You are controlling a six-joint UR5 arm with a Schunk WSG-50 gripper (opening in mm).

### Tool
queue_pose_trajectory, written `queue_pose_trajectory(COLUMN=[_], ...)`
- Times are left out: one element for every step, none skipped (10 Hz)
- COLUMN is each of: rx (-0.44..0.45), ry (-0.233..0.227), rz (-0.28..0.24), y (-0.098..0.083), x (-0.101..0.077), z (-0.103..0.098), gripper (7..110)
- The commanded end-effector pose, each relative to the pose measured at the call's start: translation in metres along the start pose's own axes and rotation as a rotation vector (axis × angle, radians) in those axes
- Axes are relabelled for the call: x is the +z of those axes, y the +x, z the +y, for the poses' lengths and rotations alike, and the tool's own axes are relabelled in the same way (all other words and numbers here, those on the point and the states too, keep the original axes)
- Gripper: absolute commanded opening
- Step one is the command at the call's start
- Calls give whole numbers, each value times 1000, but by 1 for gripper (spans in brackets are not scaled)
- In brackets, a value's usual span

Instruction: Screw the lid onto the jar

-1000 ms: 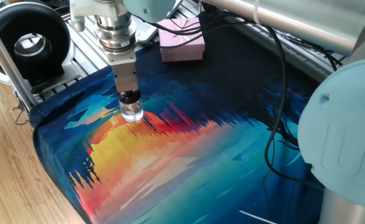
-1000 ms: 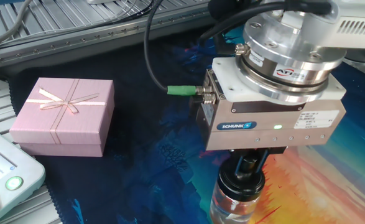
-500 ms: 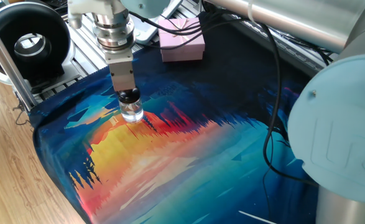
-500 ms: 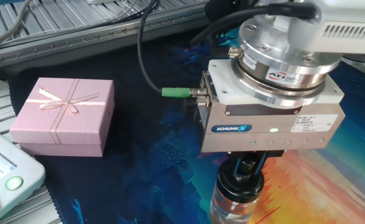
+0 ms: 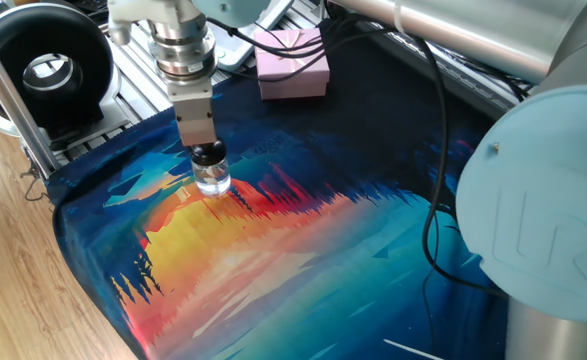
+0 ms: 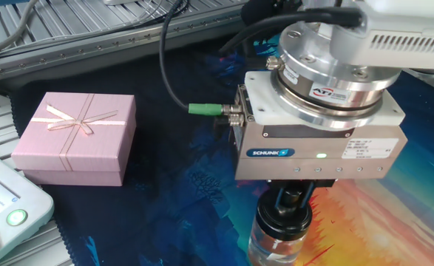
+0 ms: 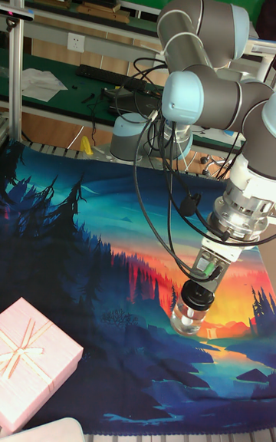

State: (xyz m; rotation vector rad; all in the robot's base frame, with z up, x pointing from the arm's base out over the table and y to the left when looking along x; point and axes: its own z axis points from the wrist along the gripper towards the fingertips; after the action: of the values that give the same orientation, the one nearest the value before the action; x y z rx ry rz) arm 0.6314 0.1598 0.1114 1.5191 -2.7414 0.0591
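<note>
**A:** On the gripper body, what writing is legible?

**B:** Item one: gripper [image 6: 289,214], grey block housing, blue plate reading "SCHUNK" in white on the side facing the other fixed view. A small white label sits to the right of it; its print is too small to read. One green indicator light is lit beside it. The round flange above carries a red-and-white sticker, text illegible.

**A:** State of the fingers?

**B:** Closed down onto the lid [image 6: 285,217], black, round. In the tall fixed view the gripper [image 7: 201,289] points down with the lid [image 7: 196,297] directly beneath it.

**A:** And the jar?

**B:** Item two: jar [image 5: 212,179], clear glass, held upright above the printed cloth [image 5: 303,260], lid [image 5: 208,155] seated on its neck. In one fixed view it hangs at about 9 o'clock over the cloth, where blue meets orange. The other fixed view shows only the jar's [image 6: 276,250] upper part at the bottom edge.

**A:** Other entries?

**B:** Pink gift box [image 6: 76,138], ribbon bow on top, at 9 o'clock from the gripper in the other fixed view, well apart.

**A:** Change against the frame half a second back?

**B:** The housing is turned a little further; the green cable plug [image 6: 205,109] sits further left. Jar and box are unmoved.
</note>
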Motion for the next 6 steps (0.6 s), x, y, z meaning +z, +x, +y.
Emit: queue_pose_trajectory(rx=[72,92,108,114,120,129], ry=[-10,-22,-30,-32,-30,-29], rz=[9,-5,-20,-22,-20,-19], y=[-2,-6,-10,-10,-10,-9], x=[-4,-4,-4,-4,-3,-2], z=[2,4,5,5,3,1], gripper=[7,7,7,7,7,7])
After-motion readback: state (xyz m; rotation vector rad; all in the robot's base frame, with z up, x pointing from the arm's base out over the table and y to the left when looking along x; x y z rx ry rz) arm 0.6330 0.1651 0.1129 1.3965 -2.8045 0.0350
